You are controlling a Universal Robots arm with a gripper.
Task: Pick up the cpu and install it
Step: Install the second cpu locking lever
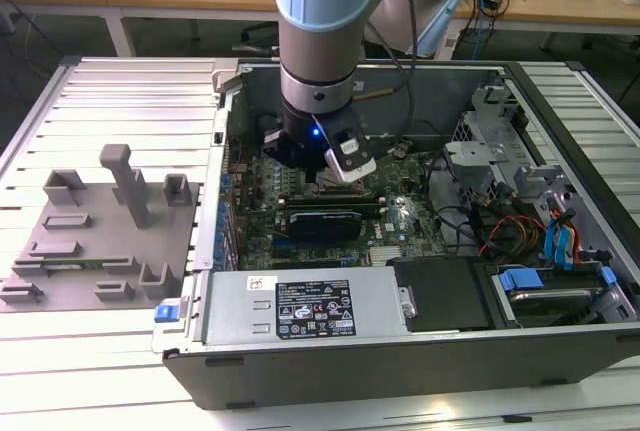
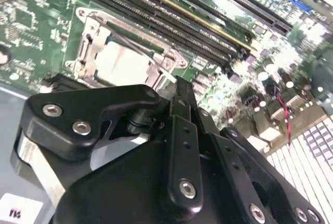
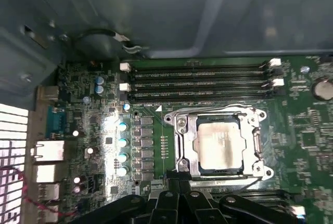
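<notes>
Inside the open computer case (image 1: 400, 351), the gripper (image 1: 330, 166) hangs low over the motherboard (image 1: 400, 216), just above the socket area in the exterior view. The cpu (image 3: 219, 143) lies flat within the socket frame (image 3: 182, 146), its pale metal top facing up and the frame's metal border showing on all sides of it; the second wrist view gives the same picture, with the cpu (image 2: 122, 64) seated square inside the socket frame (image 2: 86, 31) and the thin retention lever (image 2: 140, 47) lying across one edge. The memory slots (image 3: 200, 83) run just beside the socket. From both wrist views the black linkages of the gripper sit near the socket's edge, and the tips of the jaws are pressed together; nothing appears pinched between them.

By my reading the chip is already in its seat, and the grey plastic fixture (image 1: 100, 241) on the ribbed worktop (image 1: 60, 351) beside the case carries no chip that I can make out.

Risks as I judge them: the gripper is close enough that a sideways drift could nudge the chip out of alignment or catch the lever. Pressing down on a chip that is slightly askew could bend socket contacts. A fingertip snagging the frame or the neighbouring memory slots could scrape the board.
</notes>
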